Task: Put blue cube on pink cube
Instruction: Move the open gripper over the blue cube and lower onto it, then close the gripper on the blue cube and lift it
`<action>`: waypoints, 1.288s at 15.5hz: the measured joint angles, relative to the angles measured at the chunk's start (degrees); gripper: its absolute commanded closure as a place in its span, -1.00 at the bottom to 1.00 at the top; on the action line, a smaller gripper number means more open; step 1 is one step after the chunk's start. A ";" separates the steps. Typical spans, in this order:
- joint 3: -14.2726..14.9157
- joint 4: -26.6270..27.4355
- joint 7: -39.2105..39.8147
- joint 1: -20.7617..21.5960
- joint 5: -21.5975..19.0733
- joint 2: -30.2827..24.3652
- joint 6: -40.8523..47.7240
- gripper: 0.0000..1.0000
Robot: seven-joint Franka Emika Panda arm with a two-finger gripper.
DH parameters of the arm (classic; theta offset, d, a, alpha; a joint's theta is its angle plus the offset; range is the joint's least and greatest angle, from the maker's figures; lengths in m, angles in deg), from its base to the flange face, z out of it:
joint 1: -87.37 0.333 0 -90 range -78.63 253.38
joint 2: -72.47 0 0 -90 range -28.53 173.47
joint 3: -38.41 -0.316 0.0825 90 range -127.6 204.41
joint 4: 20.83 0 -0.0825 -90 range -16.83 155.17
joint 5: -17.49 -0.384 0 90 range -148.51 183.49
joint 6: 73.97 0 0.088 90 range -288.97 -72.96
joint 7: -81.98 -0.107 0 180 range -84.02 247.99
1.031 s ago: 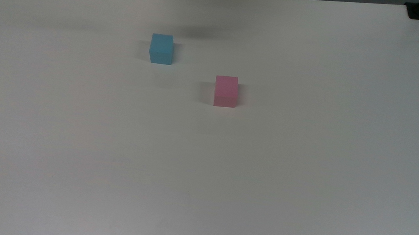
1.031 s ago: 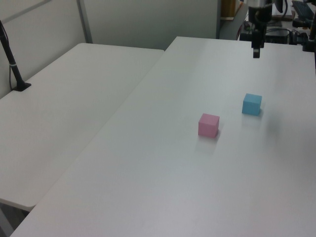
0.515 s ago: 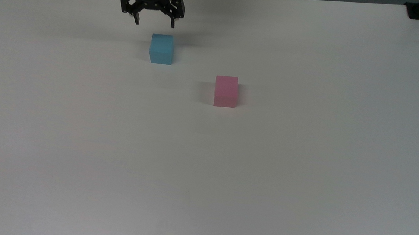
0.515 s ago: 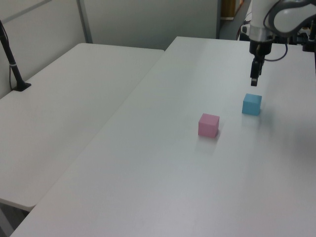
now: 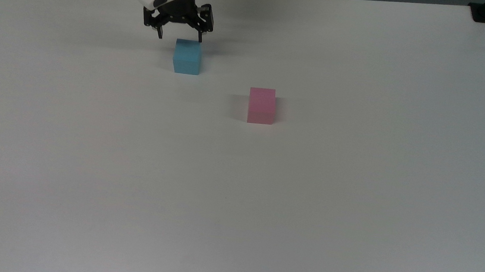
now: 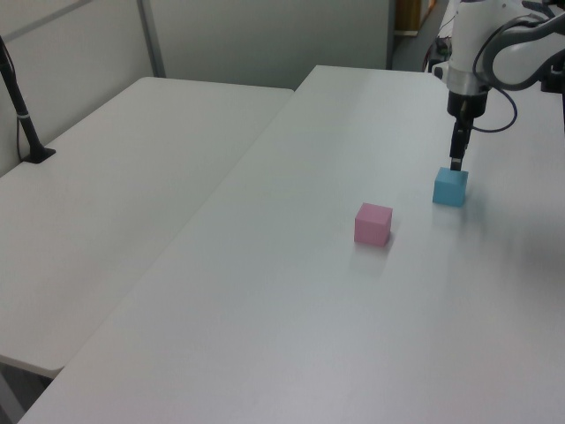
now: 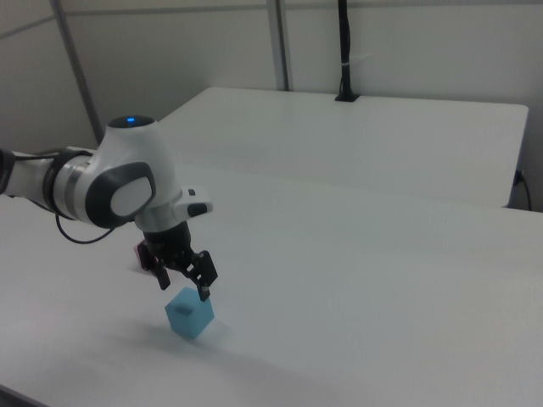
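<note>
This looks like a robotics lab or test room. A wide, plain white rectangular table (image 5: 306,201) carries almost nothing, and a second white table of the same kind (image 6: 106,194) stands edge to edge with it on the left view's left. Grey partition panels in metal frames (image 6: 256,40) close off the far side. A black pole wrapped with cable (image 7: 344,51) is clamped at the second table's far edge. A white jointed robot arm (image 7: 110,182) reaches over the table.

Light-blue cube (image 5: 187,57), pastel-pink cube (image 5: 261,106)
</note>
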 measured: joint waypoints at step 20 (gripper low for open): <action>-0.62 -0.78 -1.10 1.36 1.67 5.30 -2.68 0.13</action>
